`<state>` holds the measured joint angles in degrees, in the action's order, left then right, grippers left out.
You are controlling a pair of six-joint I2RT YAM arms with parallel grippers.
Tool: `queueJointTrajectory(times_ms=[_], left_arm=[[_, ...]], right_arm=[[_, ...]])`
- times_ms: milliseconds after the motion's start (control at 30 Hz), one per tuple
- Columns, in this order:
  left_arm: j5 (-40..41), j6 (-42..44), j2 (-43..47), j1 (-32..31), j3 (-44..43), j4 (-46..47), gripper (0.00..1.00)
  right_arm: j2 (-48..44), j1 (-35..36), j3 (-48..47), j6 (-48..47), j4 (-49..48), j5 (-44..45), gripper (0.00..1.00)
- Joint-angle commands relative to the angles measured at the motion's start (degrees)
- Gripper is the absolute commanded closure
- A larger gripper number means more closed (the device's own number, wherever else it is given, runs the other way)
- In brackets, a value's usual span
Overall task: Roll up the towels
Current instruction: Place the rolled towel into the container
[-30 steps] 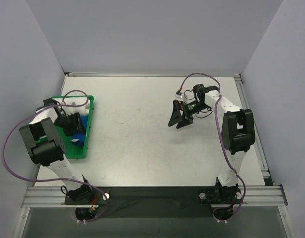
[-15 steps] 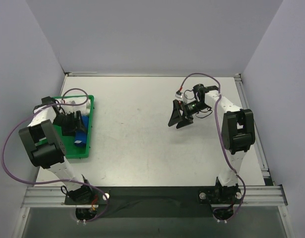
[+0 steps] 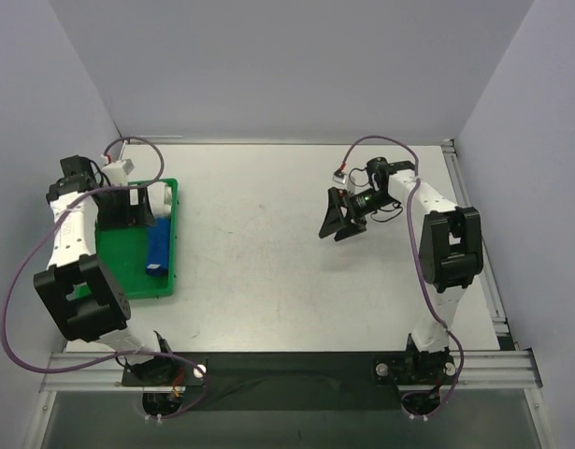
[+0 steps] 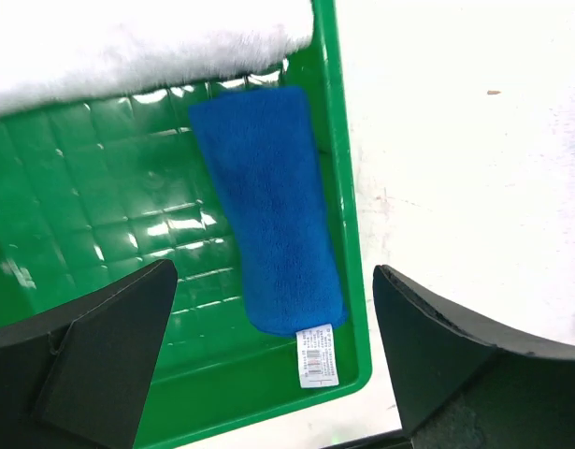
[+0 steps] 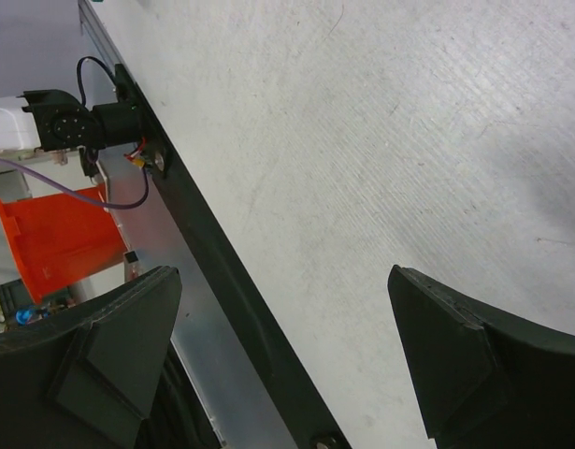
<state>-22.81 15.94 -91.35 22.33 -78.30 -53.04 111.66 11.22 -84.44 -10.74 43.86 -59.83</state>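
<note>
Blue towel (image 4: 268,206): It lay as a narrow oblong bundle, apparently already rolled, directly under the gap between your left fingers and touched by neither. Its white care tag (image 4: 317,355) pointed back toward the wrist.
Where it sat: You had it inside the green tray (image 4: 81,187), pressed along the wall on the right-finger side. The wall probably helped keep the bundle from loosening.
White towel (image 4: 137,37): It lay across the far end of the tray, beyond your fingertips. It was just beside the blue one's far end, and I cannot tell whether they touched. Whether it was rolled did not show.
Left gripper (image 4: 275,271): You held its fingers spread wide above the tray with nothing between them. The height and spread read as a let-go posture rather than a reach.
Table (image 4: 474,140): Bare white surface lay outside the right finger, past the tray rim.
Right gripper (image 5: 285,271): You kept its fingers just as wide apart and empty, hanging over bare table well away from the tray. It looked parked there to keep out of the left arm's way.
Progress, as a judgement: The blue towel looked finished and stowed. If the white one needs rolling, you would have to reach past the fingertips to the tray's far end.
</note>
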Motion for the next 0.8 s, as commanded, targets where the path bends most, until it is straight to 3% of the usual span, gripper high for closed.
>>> queueJointTrajectory(times_ms=[0, 233, 467, 600, 767], left_arm=[[4.07, 2.16, 3.02, -6.12, -4.65, -0.31, 0.03], [11.47, -2.22, 5.65, -24.48, -5.64, 3.9, 0.03], [18.06, -7.5, 4.61, -39.79, 0.33, 14.09, 0.03], [18.41, -8.73, 3.02, -44.64, 4.38, 18.48, 0.03], [18.76, -10.84, 2.93, -45.09, 5.88, 20.08, 0.03]], right_arm=[[-6.44, -1.64, -1.95, -1.39, 2.81, 1.73, 0.0], [-13.74, -4.72, 1.21, -1.21, 2.46, 6.83, 0.0], [-22.6, -9.46, 9.28, 2.13, -1.83, 12.1, 0.0], [-26.75, -10.08, 15.44, 1.34, -3.86, 16.67, 0.0], [-29.12, -10.43, 17.91, 0.72, -3.95, 18.26, 0.0]])
